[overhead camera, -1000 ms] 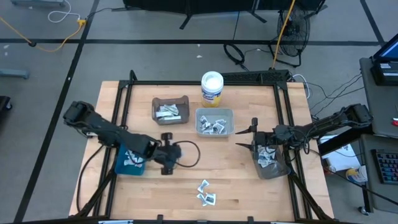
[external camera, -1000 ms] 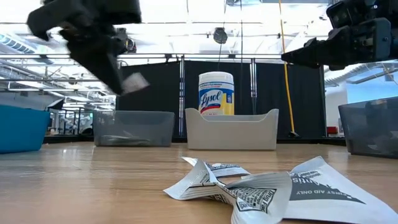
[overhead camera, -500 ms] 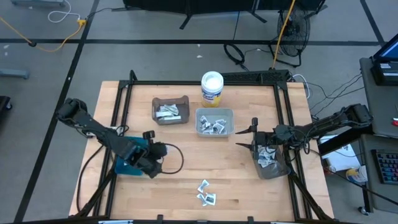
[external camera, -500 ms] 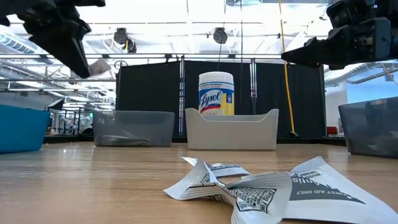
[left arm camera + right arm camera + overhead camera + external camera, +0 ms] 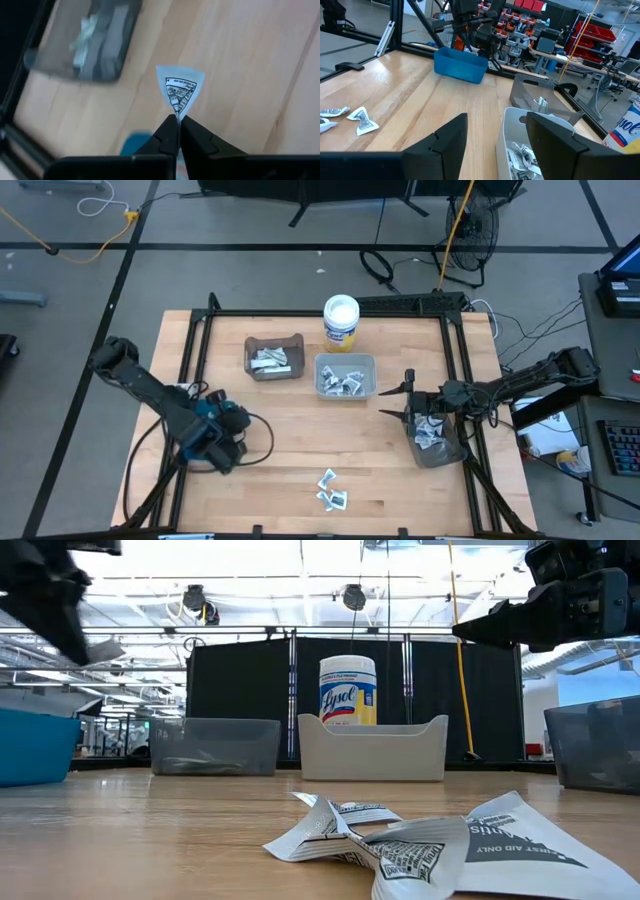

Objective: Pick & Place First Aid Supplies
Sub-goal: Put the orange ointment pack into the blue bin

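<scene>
High view: left gripper over the blue bin at the counter's left side, jaws hard to make out from here. Right gripper held above the counter just beside the dark grey bin on the right, jaws spread apart and holding nothing. Brown bin and pale grey bin toward the far side, each with packets inside; white round tub behind them. Small heap of loose packets on bare wood near the front edge, well apart from both arms.

Low view: same loose packets crumpled in the foreground, flat on the counter. Left gripper high at the left edge, a pale packet at its tip. Right gripper high at the right.

Left wrist view: jaws pinched tight on the corner of a small white triangular packet with dark print, hanging above wood, with a bin of packets blurred beyond.

Right wrist view: jaws parted, empty; pale grey bin below, blue bin across the counter, loose packets on the wood.
</scene>
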You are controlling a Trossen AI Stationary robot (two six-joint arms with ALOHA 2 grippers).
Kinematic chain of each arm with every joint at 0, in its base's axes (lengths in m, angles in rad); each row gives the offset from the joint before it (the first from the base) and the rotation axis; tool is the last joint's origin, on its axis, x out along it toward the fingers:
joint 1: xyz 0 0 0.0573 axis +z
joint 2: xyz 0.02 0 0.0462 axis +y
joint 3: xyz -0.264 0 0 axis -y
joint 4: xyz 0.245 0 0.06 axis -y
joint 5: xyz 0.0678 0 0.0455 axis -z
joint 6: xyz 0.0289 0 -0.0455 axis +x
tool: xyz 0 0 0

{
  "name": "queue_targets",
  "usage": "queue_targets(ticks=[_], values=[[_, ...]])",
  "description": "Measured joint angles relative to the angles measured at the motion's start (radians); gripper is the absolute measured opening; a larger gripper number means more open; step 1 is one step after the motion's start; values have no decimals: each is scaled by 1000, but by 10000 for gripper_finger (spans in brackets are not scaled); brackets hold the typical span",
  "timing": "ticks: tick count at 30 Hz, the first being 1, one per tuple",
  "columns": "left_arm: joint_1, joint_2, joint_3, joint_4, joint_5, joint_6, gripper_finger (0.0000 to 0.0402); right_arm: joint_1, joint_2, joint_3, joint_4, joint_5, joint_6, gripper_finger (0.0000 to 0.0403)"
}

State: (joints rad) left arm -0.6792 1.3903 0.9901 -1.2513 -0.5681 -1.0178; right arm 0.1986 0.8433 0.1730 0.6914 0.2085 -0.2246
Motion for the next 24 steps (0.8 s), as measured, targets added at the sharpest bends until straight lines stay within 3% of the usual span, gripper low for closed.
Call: queue_targets(ticks=[7,11,24], values=[[-125,0,0,-210,138,-291,7,0,0,0,0,0,-1,196],[-201,0,0,-272,160,-425,10,0,0,0,0,0,-7,196],[-266,0,0,-300,183,-533,16,0,0,0,0,0,-24,196]])
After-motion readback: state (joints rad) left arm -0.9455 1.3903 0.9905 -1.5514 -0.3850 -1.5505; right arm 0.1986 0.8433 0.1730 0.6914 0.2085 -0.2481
